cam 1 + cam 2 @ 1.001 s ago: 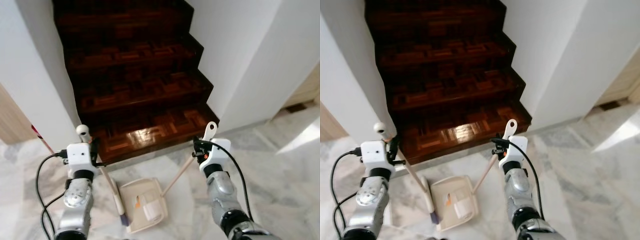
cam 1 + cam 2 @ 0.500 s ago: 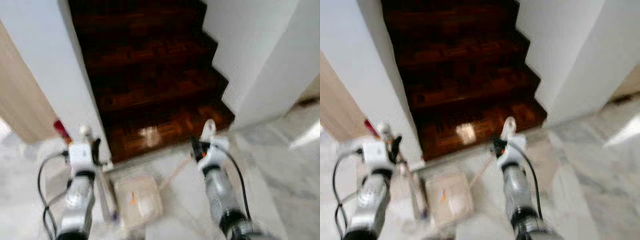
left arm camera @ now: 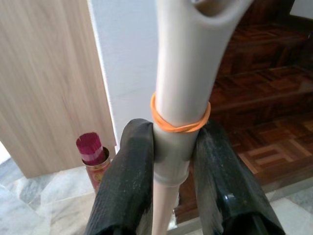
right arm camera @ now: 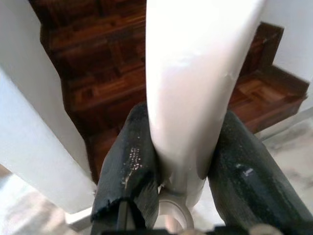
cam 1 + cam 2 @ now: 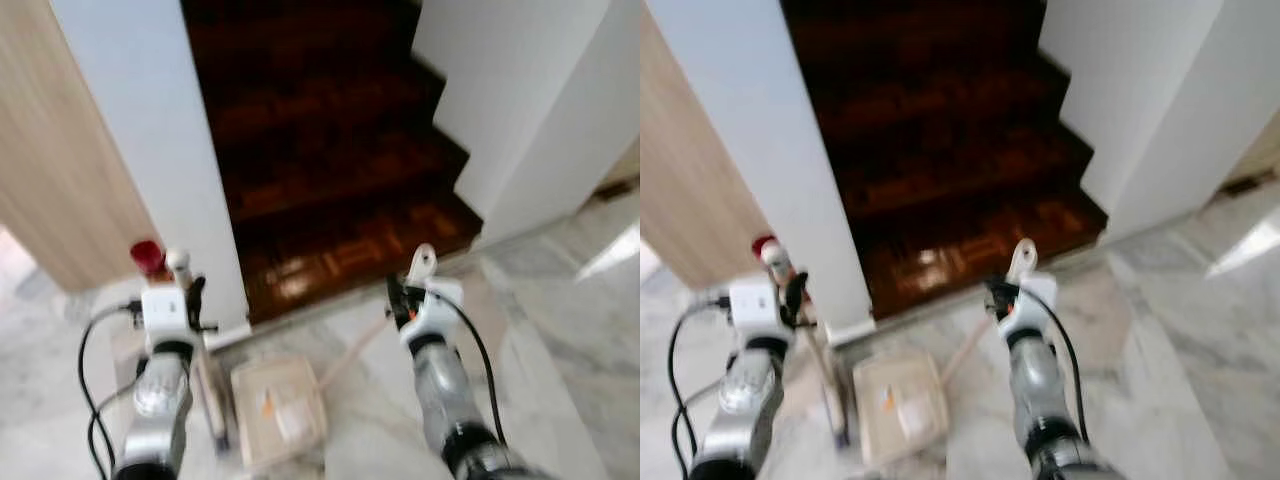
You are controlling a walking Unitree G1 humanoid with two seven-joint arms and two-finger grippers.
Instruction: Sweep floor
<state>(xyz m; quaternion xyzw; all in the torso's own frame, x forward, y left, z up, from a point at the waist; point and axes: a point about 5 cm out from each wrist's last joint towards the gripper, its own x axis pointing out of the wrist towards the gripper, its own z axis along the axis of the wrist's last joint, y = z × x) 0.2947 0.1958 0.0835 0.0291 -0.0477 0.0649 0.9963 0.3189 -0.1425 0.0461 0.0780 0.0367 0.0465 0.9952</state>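
Grey-veined marble floor point(image 5: 560, 330), polished, nearest the robot. On it, between the two arms, a cream dustpan point(image 5: 278, 408) lying flat with scraps of litter inside; its long handle point(image 5: 352, 345) slopes up to the right gripper point(image 4: 178, 147), whose black fingers point(image 4: 128, 171) are clamped on the handle's pale upper end. Just left of the pan, a cream broom handle point(image 3: 180, 107) with an orange rubber band point(image 3: 179, 122) round it, pinched between the fingers point(image 3: 128, 176) of the left gripper point(image 3: 171, 166); the stick runs down to the floor beside the pan, its head too blurred to describe. Beyond the left arm, a small red-topped canister point(image 3: 93, 156) stands on the marble at the foot of a light wood panel point(image 5: 60, 160). A white wall point(image 5: 150, 120) adjoins the panel. Farther on, a dark parquet staircase point(image 5: 330, 170) rises from the marble between that wall and a second white wall point(image 5: 520, 90) on the right.
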